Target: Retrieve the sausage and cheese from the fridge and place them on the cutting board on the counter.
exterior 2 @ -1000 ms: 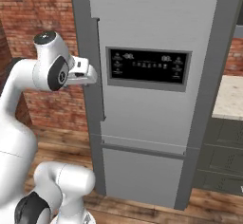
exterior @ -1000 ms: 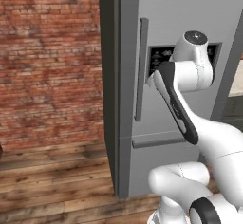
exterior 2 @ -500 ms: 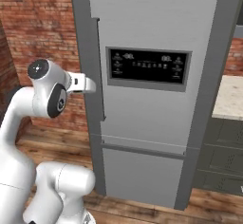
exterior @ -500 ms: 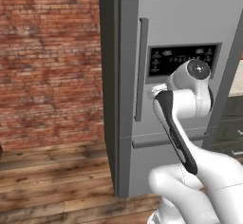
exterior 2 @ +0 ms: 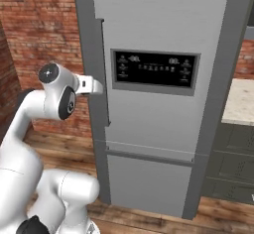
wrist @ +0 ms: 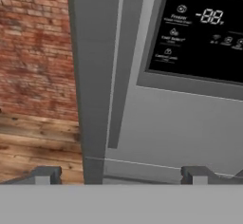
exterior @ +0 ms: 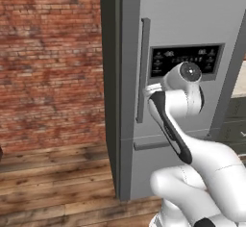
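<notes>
I have the gripper (wrist: 121, 173) up in front of the fridge (exterior 2: 158, 34), jaws spread as wide as they go and holding nothing, because the door is shut and the first job is the handle (exterior: 142, 69). In the hand view the handle (wrist: 122, 61) runs from about 12 o'clock down toward 7, and its lower end sits above the gap between my two fingertips (wrist: 46, 174), so I judge the wide spread is there to let the bar pass between them. The dispenser panel (wrist: 201, 33) sits at 1 to 2 o'clock of that view, well off my line. From the right base view the hand (exterior 2: 92, 85) is just beside the door's left edge, level with the panel (exterior 2: 155, 69); whether it touches the bar I cannot tell. The sausage and cheese are presumably behind the closed door (I can't confirm it). A strip of counter (exterior 2: 240, 106) shows at 3 o'clock.
</notes>
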Controlling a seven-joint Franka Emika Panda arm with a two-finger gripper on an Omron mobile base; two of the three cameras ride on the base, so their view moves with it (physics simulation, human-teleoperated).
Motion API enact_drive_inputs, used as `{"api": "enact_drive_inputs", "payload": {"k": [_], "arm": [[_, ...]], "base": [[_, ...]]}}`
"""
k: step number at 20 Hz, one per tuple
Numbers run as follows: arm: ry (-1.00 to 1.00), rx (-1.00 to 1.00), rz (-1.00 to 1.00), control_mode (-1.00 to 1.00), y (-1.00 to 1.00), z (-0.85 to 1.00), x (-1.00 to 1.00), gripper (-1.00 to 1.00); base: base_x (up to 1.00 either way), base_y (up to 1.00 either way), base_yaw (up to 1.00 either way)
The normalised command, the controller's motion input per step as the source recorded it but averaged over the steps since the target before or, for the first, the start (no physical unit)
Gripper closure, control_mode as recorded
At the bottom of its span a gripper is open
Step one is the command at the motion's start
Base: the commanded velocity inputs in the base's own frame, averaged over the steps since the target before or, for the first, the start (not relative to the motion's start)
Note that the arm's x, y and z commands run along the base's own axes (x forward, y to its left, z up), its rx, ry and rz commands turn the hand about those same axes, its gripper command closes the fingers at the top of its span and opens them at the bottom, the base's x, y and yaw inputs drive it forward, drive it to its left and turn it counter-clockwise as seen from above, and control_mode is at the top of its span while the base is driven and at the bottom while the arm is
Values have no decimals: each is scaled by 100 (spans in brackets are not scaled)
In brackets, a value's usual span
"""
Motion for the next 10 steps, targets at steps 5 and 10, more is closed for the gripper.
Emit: {"api": "enact_drive_inputs", "payload": {"k": [5,10], "arm": [[2,6,-1,-100,0,0,75,-100],[0,3,-1,-100,0,0,61,-100]], "base": [[0,0,0],[0,0,0]]}}
